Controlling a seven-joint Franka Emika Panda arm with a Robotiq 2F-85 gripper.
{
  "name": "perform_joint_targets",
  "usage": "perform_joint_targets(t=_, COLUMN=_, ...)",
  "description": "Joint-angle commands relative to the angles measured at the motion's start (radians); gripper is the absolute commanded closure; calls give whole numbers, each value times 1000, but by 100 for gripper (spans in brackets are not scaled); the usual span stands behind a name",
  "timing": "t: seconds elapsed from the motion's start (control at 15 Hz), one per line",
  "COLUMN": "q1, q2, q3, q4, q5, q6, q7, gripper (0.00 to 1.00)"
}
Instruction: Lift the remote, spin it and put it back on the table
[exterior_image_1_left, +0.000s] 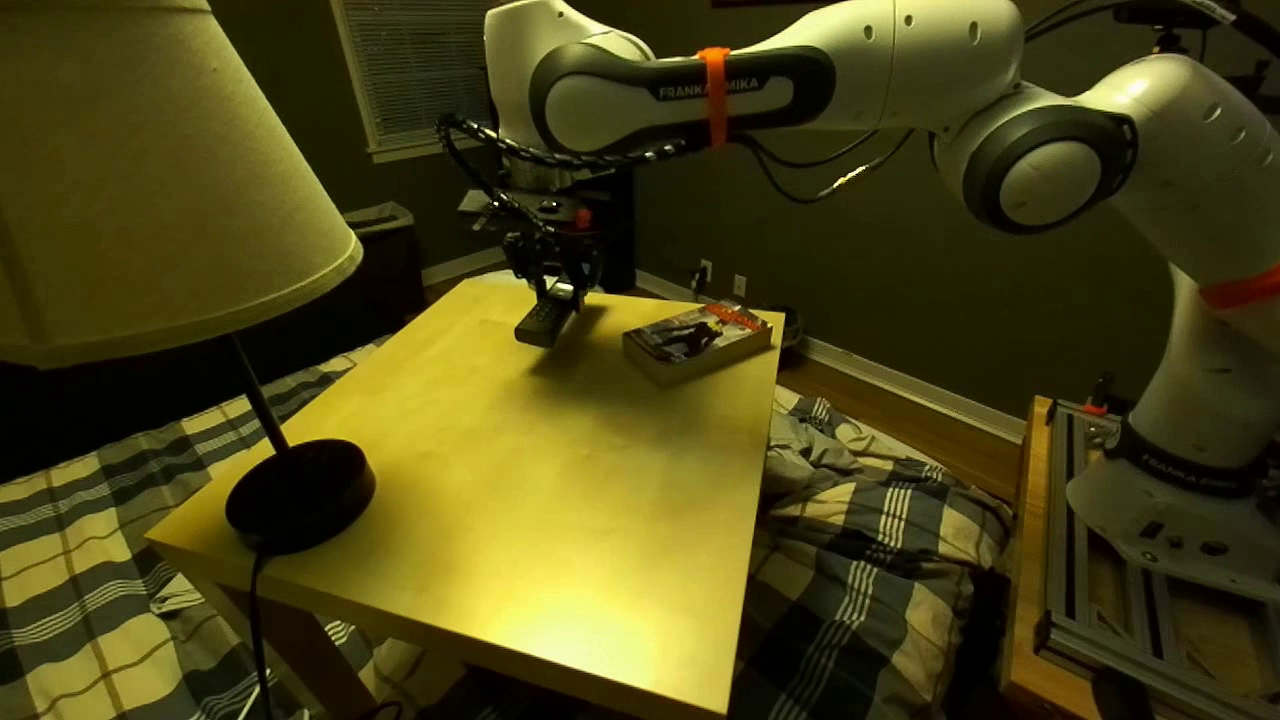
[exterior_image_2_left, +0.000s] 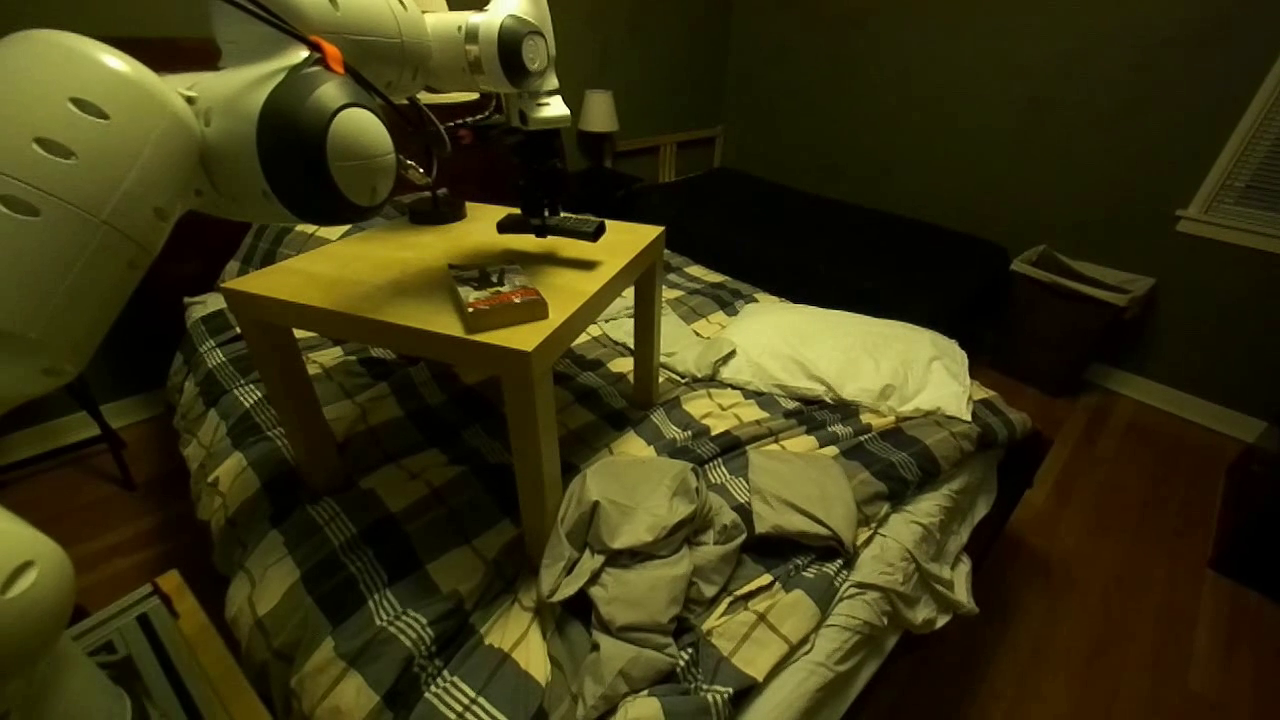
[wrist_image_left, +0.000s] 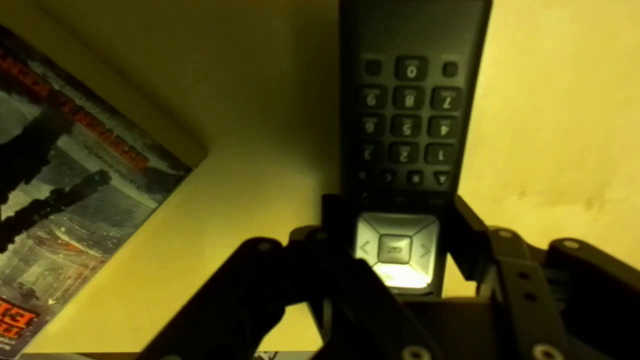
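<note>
Imo the lift's done and we're at the spin, since the tool (wrist_image_left: 400, 229) has the remote (wrist_image_left: 407, 140) clamped by its sides above the desk (exterior_image_1_left: 510, 460), so next I'd rotate it clear of the book (exterior_image_1_left: 697, 335), then lower it gently.

In an exterior view, the camera stands close to the lamp (exterior_image_1_left: 180, 270) and looks downward along the table (exterior_image_1_left: 520, 480), with the gripper (exterior_image_1_left: 562, 290) at the far end. In an exterior view, the camera looks past the arm (exterior_image_2_left: 230, 145), near to the lens, with the book (exterior_image_2_left: 500, 288) on this side of the gripper; the lamp, mostly hidden, seems to stand beyond it. Both exterior views share table, gripper and book. The wrist view looks downward from very near — over the fingers (wrist_image_left: 467, 235) and the remote (wrist_image_left: 410, 120) between them — with the book beside the gripper.
</note>
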Motion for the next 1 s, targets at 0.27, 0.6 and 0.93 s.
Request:
perform_joint_targets(t=0.27, q1=5, q2=18, q3=-18, q4=36, q5=30, q6=-91, q7=246, gripper=72)
perform_joint_targets(t=0.6, q1=1, q2=19, q3=-3, q4=33, q5=60, q6=-70, q7=317, gripper=72)
perform_joint_targets(t=0.93, q1=3, q2=25, q3=-6, q4=27, q5=68, q6=-58, q7=382, gripper=72)
